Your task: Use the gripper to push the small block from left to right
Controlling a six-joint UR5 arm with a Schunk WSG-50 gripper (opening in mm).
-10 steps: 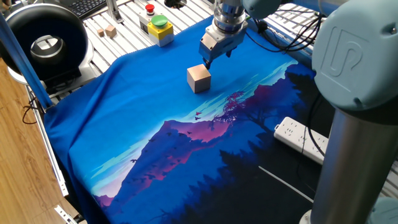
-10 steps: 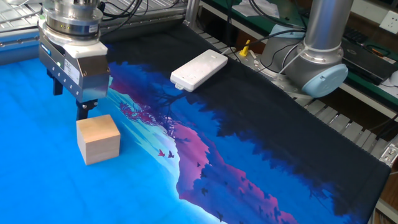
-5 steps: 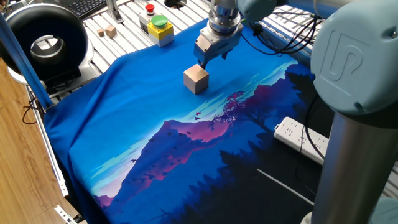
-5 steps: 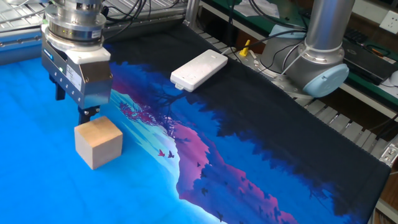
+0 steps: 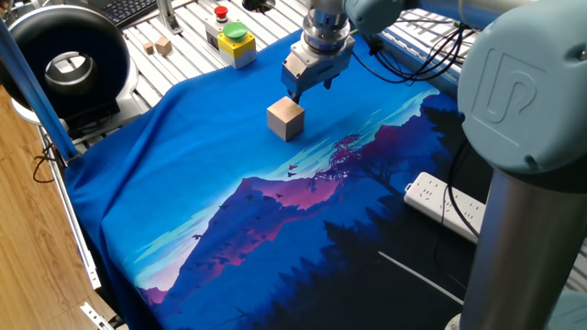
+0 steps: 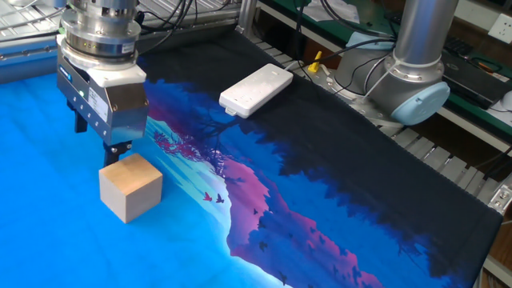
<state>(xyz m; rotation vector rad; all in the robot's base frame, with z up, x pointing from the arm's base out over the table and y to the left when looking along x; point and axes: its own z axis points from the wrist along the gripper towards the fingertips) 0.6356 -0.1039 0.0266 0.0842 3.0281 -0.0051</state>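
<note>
Pushing a loose cube like this is mostly about where the contact lands, so going left to right in the view from the robot base side: the small block [image 6: 130,188] sits on the bright blue part of the printed cloth [image 6: 336,208], and the gripper [image 6: 120,150] hangs right behind it, prongs pointing down and tips looking like they touch or nearly touch its top back edge. Can't honestly tell how far apart the fingers are, only a dark prong or two pokes out under the housing.

My take: get the tips lower, down toward the middle of the block's back face. Contact high on the edge could tip it or let the prongs ride over the top. Also aim at the centre of the face, since an off-centre shove would probably spin the cube rather than slide it. Cloth may bunch up, so slow and steady.

Further right there's a white power strip [image 6: 256,90] on the dark area, well apart from the block, and beyond that the arm's base [image 6: 410,80].

In the other view the block [image 5: 285,119] sits just below the gripper [image 5: 295,92], same story.
</note>
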